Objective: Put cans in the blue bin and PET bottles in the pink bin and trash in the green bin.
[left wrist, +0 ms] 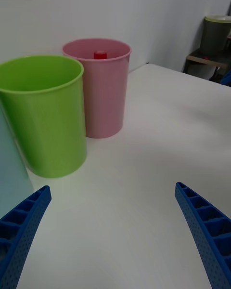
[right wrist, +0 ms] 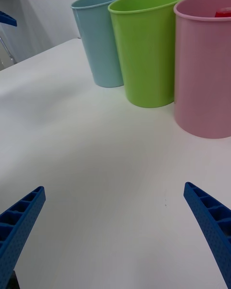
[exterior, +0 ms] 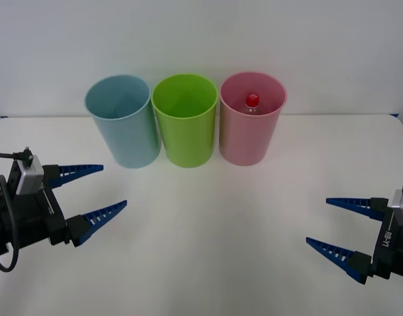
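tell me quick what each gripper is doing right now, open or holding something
Left gripper: open, holding nothing, well above the table's left side.
Right gripper: open, holding nothing, well above the table's right side.

You have three bins on the table (exterior: 208,224): one blue bin (exterior: 122,125), one green bin (exterior: 185,125) and one pink bin (exterior: 251,131). You have one bottle (exterior: 252,101), its red cap showing inside the pink bin. You have two grippers, the left gripper (exterior: 114,185) and the right gripper (exterior: 317,220), each with two blue fingers spread apart.
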Action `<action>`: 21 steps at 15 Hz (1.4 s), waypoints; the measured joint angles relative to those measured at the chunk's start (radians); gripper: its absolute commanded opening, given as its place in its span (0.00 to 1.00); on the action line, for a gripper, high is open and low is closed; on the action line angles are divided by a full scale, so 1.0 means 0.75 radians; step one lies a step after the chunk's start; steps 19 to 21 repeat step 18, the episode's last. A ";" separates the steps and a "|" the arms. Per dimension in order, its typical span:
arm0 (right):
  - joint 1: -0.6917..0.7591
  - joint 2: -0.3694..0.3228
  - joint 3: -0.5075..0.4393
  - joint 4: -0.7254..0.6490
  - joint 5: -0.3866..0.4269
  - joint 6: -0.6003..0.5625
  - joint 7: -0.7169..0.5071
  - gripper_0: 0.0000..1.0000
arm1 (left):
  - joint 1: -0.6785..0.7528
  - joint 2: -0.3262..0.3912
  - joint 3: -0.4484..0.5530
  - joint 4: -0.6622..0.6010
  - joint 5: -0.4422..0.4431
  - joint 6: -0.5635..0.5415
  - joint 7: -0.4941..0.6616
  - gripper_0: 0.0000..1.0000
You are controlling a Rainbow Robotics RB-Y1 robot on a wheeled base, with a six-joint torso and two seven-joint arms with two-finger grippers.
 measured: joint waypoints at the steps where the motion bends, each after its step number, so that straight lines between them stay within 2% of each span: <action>1: 0.000 0.000 0.000 0.000 0.000 0.000 0.000 1.00 | 0.024 -0.059 0.041 -0.010 -0.061 -0.051 0.001 0.88; 3: 0.000 0.000 0.000 0.000 0.000 0.000 0.000 1.00 | 0.052 -0.158 0.107 -0.016 -0.166 -0.143 -0.006 0.88; 4: 0.000 0.000 0.000 0.000 0.000 0.000 0.000 1.00 | 0.063 -0.170 0.119 -0.016 -0.189 -0.153 -0.009 0.88; 11: 0.000 0.000 0.000 0.000 0.000 0.000 0.000 1.00 | 0.135 -0.168 0.137 -0.015 -0.253 -0.119 -0.013 0.90; 13: 0.000 0.000 0.000 0.000 0.000 0.000 0.000 1.00 | 0.147 -0.169 0.137 -0.015 -0.255 -0.119 -0.012 1.00; 21: 0.000 0.000 0.000 0.000 0.000 0.000 0.000 1.00 | 0.150 -0.168 0.137 -0.014 -0.257 -0.119 -0.011 1.00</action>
